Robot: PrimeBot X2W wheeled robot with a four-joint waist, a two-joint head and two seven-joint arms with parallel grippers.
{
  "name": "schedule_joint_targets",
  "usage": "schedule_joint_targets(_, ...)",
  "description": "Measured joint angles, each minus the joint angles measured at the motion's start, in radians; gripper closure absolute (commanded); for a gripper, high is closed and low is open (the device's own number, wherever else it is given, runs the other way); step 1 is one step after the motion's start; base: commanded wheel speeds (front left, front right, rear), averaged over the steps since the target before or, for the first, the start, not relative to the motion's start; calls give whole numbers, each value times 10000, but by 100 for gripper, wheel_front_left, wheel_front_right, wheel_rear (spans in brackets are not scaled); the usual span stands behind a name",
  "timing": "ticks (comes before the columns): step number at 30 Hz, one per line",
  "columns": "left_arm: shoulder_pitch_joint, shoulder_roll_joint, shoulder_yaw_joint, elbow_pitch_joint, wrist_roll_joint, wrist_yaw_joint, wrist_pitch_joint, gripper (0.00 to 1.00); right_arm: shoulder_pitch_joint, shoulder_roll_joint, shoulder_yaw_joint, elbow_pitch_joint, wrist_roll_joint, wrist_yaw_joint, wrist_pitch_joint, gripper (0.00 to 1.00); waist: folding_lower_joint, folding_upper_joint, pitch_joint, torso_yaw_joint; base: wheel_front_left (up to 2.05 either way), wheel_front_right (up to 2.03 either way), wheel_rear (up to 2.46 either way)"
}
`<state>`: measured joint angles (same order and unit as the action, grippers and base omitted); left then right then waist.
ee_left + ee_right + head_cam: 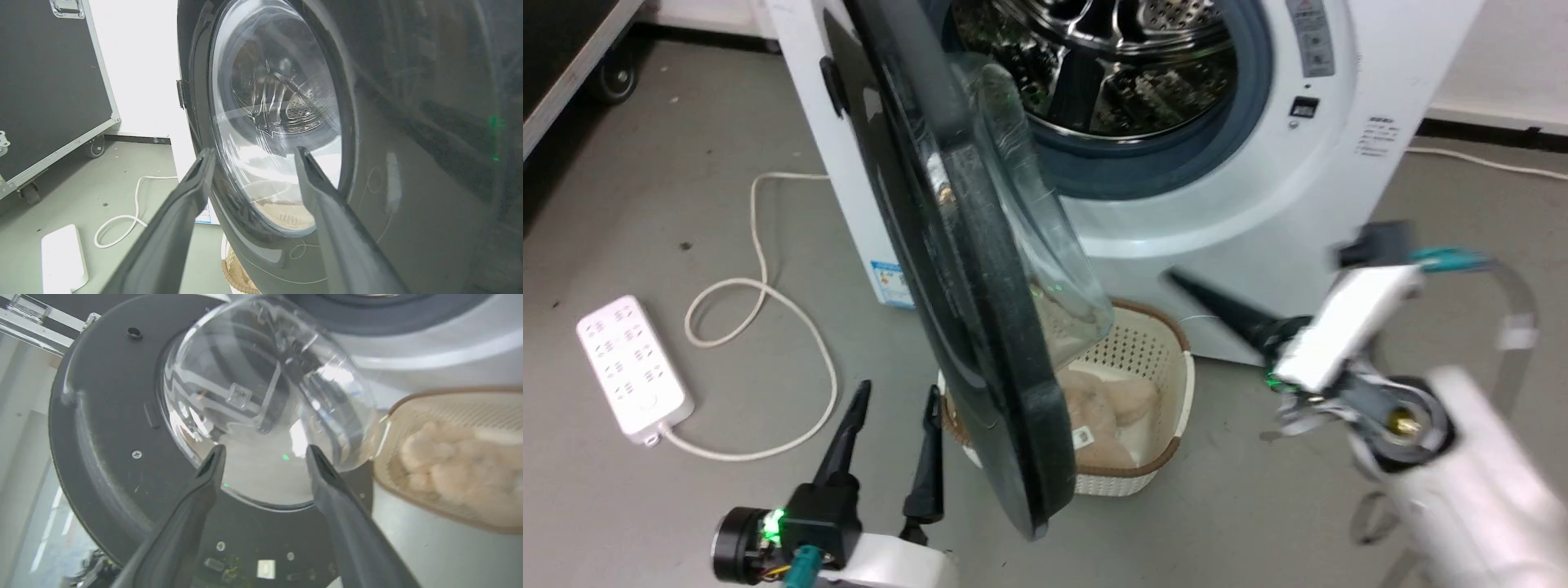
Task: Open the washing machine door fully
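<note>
The washing machine door [980,327] stands swung out from the white machine [1258,220], its glossy black rim edge-on to me and its clear glass bowl [1029,212] facing the steel drum mouth [1111,73]. My left gripper [897,389] is open at the lower left, just outside the door's outer face [408,163], with its fingers [254,150] pointing at the glass. On the inner side, my right gripper [1180,282] is blurred and points left at the door. In the right wrist view it [265,448] is open before the bowl [253,388] and rim [102,428], holding nothing.
A woven basket [1168,359] with pale cloth in it sits on the floor under the door, against the machine. To the left lie a white power strip [633,367] and its looping cable [760,278]. A black wheeled case [49,81] stands at the far left.
</note>
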<state>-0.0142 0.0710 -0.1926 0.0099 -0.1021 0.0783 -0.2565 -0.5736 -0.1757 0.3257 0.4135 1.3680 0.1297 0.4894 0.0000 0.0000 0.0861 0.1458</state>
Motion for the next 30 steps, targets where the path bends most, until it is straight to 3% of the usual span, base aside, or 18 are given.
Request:
schedule_joint_targets(4,114,2,309,96,-128,-27,0,0,824,-1095,42,-1438,-2094,0,-2192,0,0,0,-255,-206,0,0,0)
schedule_joint_targets(9,389,25,677,104,-224,-121,0,0,1762,-2163,-301,-2249,-4909,0,-4644,0,-1,0,-538,-640,0,0,0)
schedule_joint_targets(13,407,27,861,2,-226,-140,2,0,2590,-2320,-953,-2596,-6972,2,-5852,0,-1,0,-654,-975,0,0,0)
schedule_joint_targets(17,532,23,949,-23,-224,-217,0,0,3777,-1820,-1925,-2840,-9003,2,-6520,0,-1,0,-699,-1221,0,0,0)
schedule_joint_targets(23,559,2,955,73,-159,-343,0,0,5345,-288,-3133,-3668,-11263,2,-7148,0,-1,0,-671,-1308,0,0,0)
schedule_joint_targets(30,572,-31,869,205,-130,-376,0,0,6373,855,-3478,-4211,-12477,4,-7375,0,1,0,-658,-1226,0,0,0)
